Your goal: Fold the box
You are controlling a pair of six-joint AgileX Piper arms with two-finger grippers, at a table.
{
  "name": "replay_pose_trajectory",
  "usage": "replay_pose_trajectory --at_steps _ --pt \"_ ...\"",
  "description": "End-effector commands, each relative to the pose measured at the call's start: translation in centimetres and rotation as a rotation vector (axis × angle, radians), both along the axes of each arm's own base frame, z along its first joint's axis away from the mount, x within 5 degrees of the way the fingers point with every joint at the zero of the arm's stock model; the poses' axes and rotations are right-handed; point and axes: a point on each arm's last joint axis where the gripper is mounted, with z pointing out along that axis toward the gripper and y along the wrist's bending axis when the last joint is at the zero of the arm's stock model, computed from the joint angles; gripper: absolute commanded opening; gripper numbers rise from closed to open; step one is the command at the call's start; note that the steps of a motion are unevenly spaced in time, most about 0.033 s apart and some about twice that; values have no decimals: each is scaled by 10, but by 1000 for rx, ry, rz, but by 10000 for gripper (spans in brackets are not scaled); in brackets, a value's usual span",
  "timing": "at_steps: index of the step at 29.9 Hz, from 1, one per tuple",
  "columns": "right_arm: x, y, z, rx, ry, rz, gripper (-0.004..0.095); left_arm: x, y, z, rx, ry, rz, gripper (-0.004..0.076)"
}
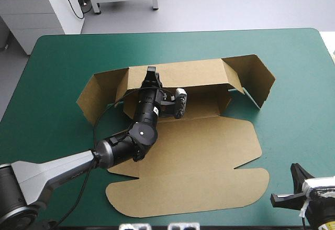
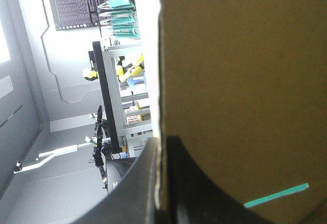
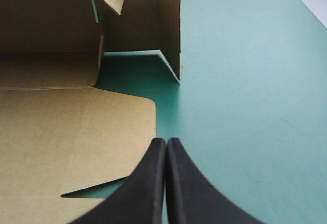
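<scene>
A: High view — how many boxes?
B: One box (image 1: 209,146), middle of the tabletop (image 1: 293,57); back wall (image 1: 193,75) up, lid (image 1: 199,188) flat toward the near edge.
A: Grippers?
B: Two: left gripper (image 1: 151,74) clamps the back wall; right gripper (image 3: 166,142), fingers pressed together, empty, by the near right corner.

box (image 1: 199,151) on table (image 1: 293,62), left hand (image 1: 152,74) on its far wall, right hand (image 3: 166,142) off its near-right corner

Left arm (image 1: 52,170): grey forearm, black cylindrical wrist segments. Right claw (image 3: 166,141): two black curved fins.
</scene>
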Motion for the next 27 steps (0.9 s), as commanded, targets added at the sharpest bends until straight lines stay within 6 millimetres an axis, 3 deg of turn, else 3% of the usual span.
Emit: replay_pose_trajectory --at_steps 1,12,22,27 --pt "12 3 29 71 -24 24 -18 -1 3 26 -28 -88 2 -8" --pt "91 8 101 117 124 99 -18 5 2 37 -65 -94 -18 -8" --pt "166 10 123 159 205 147 -18 15 8 32 -64 -71 -15 -8" --pt "219 7 144 133 206 157 -18 15 8 32 -65 -69 -19 -8"
